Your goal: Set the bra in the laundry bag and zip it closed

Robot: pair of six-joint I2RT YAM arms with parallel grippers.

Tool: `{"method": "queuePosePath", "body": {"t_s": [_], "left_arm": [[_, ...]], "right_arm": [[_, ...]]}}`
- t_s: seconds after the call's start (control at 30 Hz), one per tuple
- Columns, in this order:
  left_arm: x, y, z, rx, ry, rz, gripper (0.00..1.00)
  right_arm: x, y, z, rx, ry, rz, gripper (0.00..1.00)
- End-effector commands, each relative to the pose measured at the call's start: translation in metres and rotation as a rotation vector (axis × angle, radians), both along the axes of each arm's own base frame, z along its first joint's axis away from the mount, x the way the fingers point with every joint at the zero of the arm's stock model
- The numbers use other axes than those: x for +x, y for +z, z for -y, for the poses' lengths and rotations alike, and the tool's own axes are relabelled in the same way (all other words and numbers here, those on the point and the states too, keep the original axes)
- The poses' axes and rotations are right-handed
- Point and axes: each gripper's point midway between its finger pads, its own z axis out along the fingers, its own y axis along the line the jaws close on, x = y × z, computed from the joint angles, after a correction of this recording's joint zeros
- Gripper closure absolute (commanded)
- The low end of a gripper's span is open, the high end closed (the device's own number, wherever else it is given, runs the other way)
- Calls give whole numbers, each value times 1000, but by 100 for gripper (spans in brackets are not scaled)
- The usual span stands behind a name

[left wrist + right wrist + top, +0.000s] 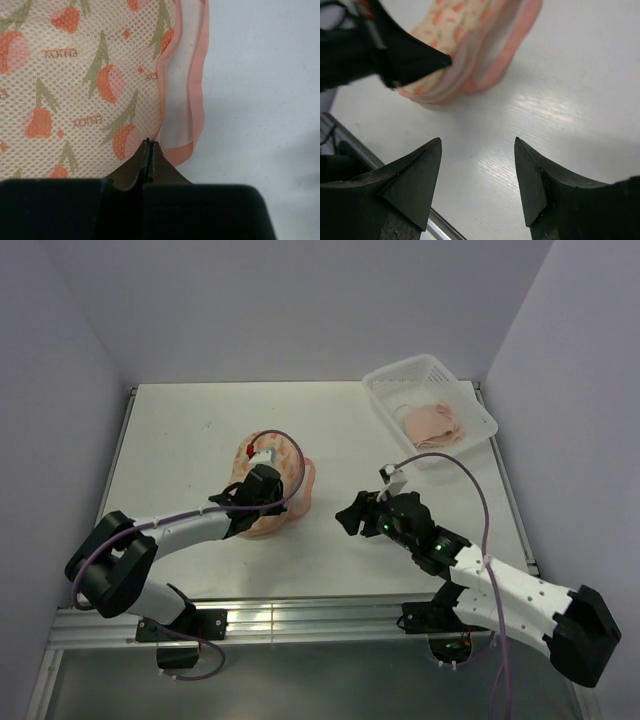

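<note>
Cream mesh with an orange flower print: the laundry bag lies on the white tabletop, a little left of its middle and well clear of every edge. The left gripper sits on it, fingers pressed tight together with their tips at the pink zipper edge. Whether a fold of fabric is caught between them I cannot tell. Beside those tips the pink edging gapes a little over a whitish inside, so the mouth looks at least partly unzipped. Further right, between the bag and the right edge, the right gripper hangs low over bare tabletop, fingers spread wide, nothing between them, pointed at the bag. At the far right corner a white lattice basket holds the bra, pale peach, bunched inside and well apart from the bag. My reading: the step in hand is readying the bag, with the left side pinning or pinching its rim; the bra is not yet fetched and nothing is zipped. Next, the open right fingers must either take the opposite lip to widen the mouth or swing back to the basket for the bra. Count: one bag, one bra, one basket, two grippers.
</note>
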Motion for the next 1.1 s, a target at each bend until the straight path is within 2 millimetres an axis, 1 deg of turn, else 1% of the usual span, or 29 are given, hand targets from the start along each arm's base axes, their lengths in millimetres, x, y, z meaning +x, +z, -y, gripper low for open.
{"method": "queuePosePath", "body": {"t_s": [0.0, 0.03, 0.1, 0.13, 0.2, 0.23, 0.27, 0.3, 0.33, 0.4, 0.43, 0.47, 0.5, 0.53, 0.57, 0.6, 0.63, 0.67, 0.7, 0.73, 0.77, 0.8, 0.83, 0.9, 0.93, 0.97, 1.0, 1.03, 1.07], "left_arm": [[13, 32, 6, -82, 52, 76, 100], [11, 34, 4, -91, 54, 81, 100], [11, 37, -2, -92, 78, 93, 100], [9, 39, -5, -97, 83, 99, 100], [11, 43, -15, -94, 118, 109, 100], [14, 48, -25, -98, 149, 122, 100], [15, 51, -31, -99, 172, 126, 100], [15, 49, -43, -84, 208, 118, 100], [18, 56, -58, -109, 266, 131, 100], [23, 67, -73, -152, 324, 156, 100], [22, 74, -76, -187, 330, 169, 100], [26, 79, -85, -204, 354, 182, 100], [26, 81, -88, -208, 364, 191, 100], [25, 86, -94, -202, 380, 198, 100], [27, 87, -102, -195, 400, 202, 100], [27, 87, -107, -191, 412, 202, 100], [25, 87, -111, -198, 420, 204, 100], [27, 87, -119, -210, 443, 210, 100], [24, 85, -123, -222, 448, 213, 100], [24, 86, -126, -233, 458, 217, 100], [26, 86, -135, -243, 498, 221, 100], [24, 84, -143, -244, 522, 223, 100], [26, 83, -155, -247, 563, 226, 100], [23, 83, -172, -259, 627, 238, 100], [24, 83, -188, -259, 681, 245, 100], [21, 81, -199, -251, 726, 239, 100], [18, 85, -212, -244, 775, 253, 100], [16, 86, -229, -225, 837, 261, 100], [14, 87, -239, -206, 873, 270, 100]], "right_arm": [[19, 15, -17, 43, -17, 32, 33], [23, 1, -21, 17, -22, -5, 33], [33, 0, -31, 14, -24, -13, 33], [40, -18, -33, -27, -47, -51, 33], [57, -17, -40, -27, -81, -51, 32], [64, -40, -43, -72, -104, -97, 29], [75, -35, -52, -71, -112, -94, 29], [79, -39, -57, -77, -111, -104, 29], [89, -49, -67, -85, -118, -127, 30], [99, -60, -74, -95, -135, -147, 36], [102, -79, -77, -123, -142, -185, 42], [110, -76, -86, -116, -140, -183, 45], [112, -79, -91, -120, -131, -191, 46], [112, -91, -94, -136, -128, -213, 48], [116, -87, -101, -120, -119, -200, 48], [114, -95, -106, -127, -101, -212, 50], [114, -98, -109, -129, -93, -221, 50], [117, -96, -114, -124, -85, -218, 50], [115, -103, -120, -125, -60, -232, 48], [114, -106, -124, -127, -45, -236, 41], [117, -106, -128, -126, -41, -239, 38], [116, -116, -130, -141, -36, -255, 37], [118, -116, -133, -139, -35, -255, 39], [119, -124, -134, -152, -37, -267, 50], [120, -125, -134, -156, -40, -264, 63], [122, -124, -134, -156, -40, -259, 70], [122, -124, -135, -156, -37, -258, 77], [124, -121, -138, -154, -26, -250, 83], [123, -121, -140, -158, -19, -253, 86]]}}
